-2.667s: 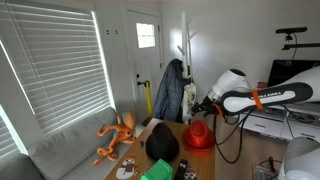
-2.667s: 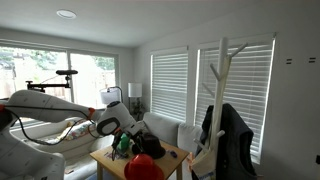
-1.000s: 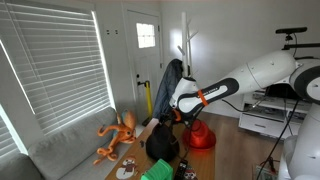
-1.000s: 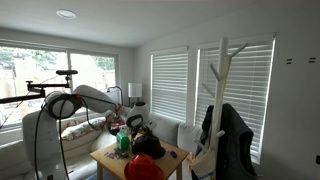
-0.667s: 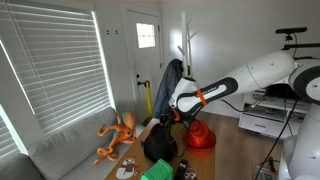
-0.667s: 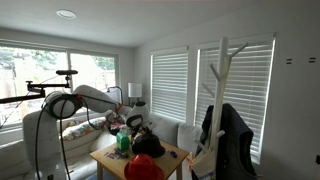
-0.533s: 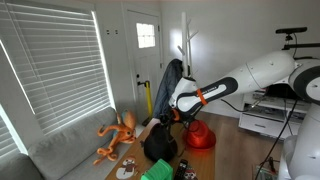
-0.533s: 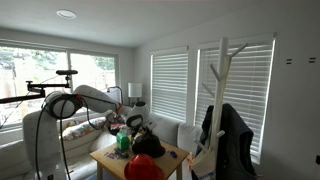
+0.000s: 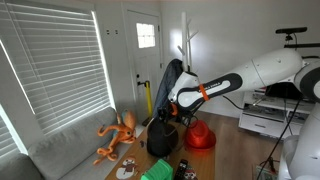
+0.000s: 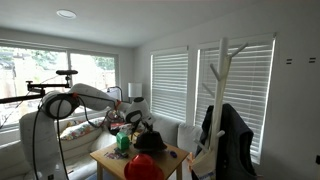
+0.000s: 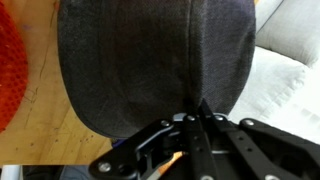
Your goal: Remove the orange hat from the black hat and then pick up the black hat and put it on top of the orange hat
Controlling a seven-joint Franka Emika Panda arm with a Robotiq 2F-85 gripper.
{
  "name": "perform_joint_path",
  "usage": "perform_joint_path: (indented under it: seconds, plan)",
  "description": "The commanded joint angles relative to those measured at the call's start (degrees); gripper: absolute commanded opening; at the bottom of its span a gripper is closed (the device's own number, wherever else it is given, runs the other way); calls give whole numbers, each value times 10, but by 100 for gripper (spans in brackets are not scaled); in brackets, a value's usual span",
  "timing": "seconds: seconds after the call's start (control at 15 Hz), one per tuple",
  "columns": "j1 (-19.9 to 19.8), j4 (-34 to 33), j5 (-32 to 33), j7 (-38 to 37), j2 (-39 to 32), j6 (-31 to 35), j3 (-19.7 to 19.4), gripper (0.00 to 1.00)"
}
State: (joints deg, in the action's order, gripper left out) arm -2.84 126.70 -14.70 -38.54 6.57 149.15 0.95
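Left of the jaws, in the wrist view: orange hat (image 11: 8, 70) on the table (image 11: 40, 130). Clamped in the jaws by its top: black hat (image 11: 150, 60), beside the orange one, not stacked. Right of them: pale cushion (image 11: 285, 90).

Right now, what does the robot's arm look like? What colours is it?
The arm is made of big, smooth, rounded white parts, like fat tubes joined together. It wears a bright orange band near the wrist. At the end sits the gripper, which is black with thin bars and little joints. Something orange shows behind it in the wrist view.
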Motion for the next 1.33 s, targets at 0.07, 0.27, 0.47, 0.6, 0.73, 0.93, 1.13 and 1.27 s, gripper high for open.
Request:
perform_joint_path:
  seconds: [0.07, 0.27, 0.47, 0.6, 0.73, 0.93, 1.13, 1.27]
  plan:
    - [-7, 5, 49, -56, 66, -6, 11, 2]
    - [-19, 19, 86, -81, 116, -31, 18, 2]
    - [-39, 45, 108, -87, 172, -61, 14, 2]
    - [-58, 63, 115, -82, 206, -86, 10, 2]
    - [-76, 85, 114, -78, 236, -110, 2, 2]
    - [-93, 117, 100, -69, 279, -142, -10, 2]
    - [-110, 151, 100, -62, 316, -158, -21, 2]
    - [-125, 174, 103, -57, 341, -161, -28, 2]
